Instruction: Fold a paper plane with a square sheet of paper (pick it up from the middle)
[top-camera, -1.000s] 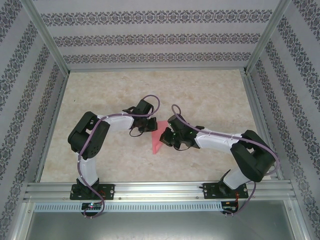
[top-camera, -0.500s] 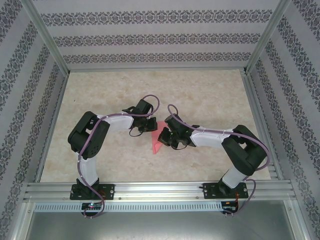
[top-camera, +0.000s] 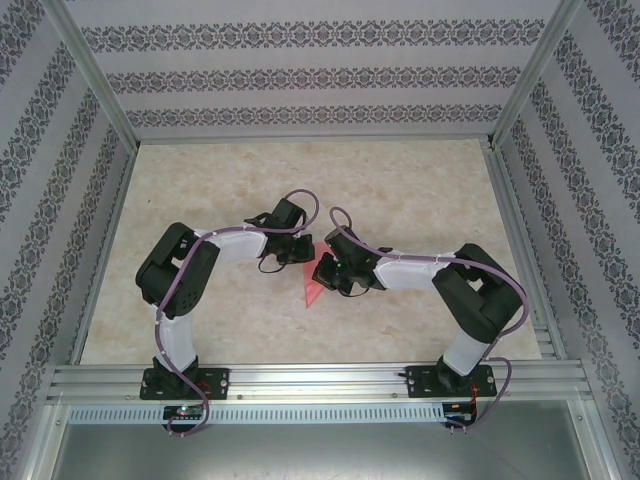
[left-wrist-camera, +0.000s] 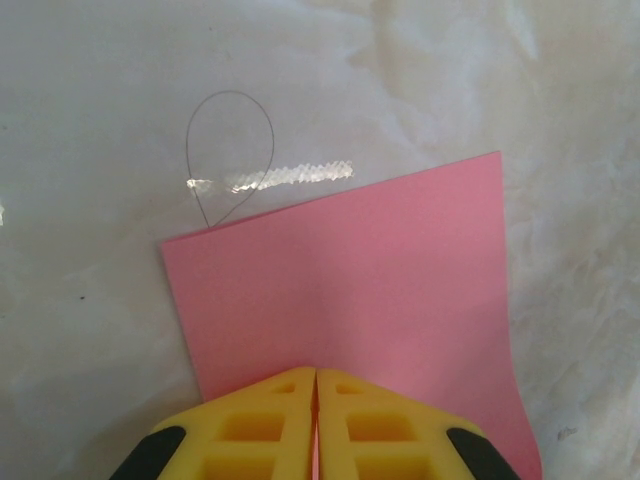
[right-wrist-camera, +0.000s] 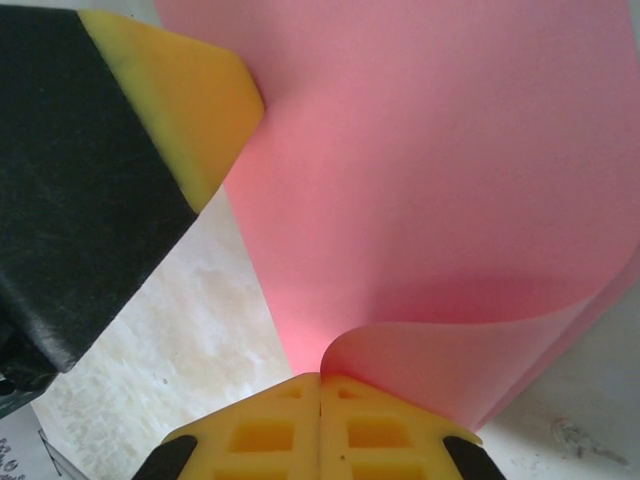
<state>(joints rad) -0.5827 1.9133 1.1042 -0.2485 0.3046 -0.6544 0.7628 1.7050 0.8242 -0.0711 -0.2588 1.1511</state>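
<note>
The square sheet of paper (top-camera: 312, 288) is pink-red and sits mid-table between both arms. In the left wrist view the sheet (left-wrist-camera: 380, 270) lies mostly flat, and my left gripper (left-wrist-camera: 316, 372) is nearly shut over its near edge. From above, that left gripper (top-camera: 303, 254) stands at the sheet's far end. My right gripper (right-wrist-camera: 320, 377) is shut on the paper's (right-wrist-camera: 430, 170) edge, which curls up and over in a soft roll. A yellow fingertip (right-wrist-camera: 190, 100) of the left gripper touches the sheet at upper left there. From above, the right gripper (top-camera: 321, 272) is close beside the left one.
A thin wire loop (left-wrist-camera: 232, 150) lies on the marble-patterned table (top-camera: 420, 190) across a bright streak of glare, just beyond the sheet. Patterned walls and metal rails (top-camera: 300, 385) enclose the table.
The right arm has swung left, its elbow drawing in, bringing its gripper closer to the left one. The left arm has stayed put.
</note>
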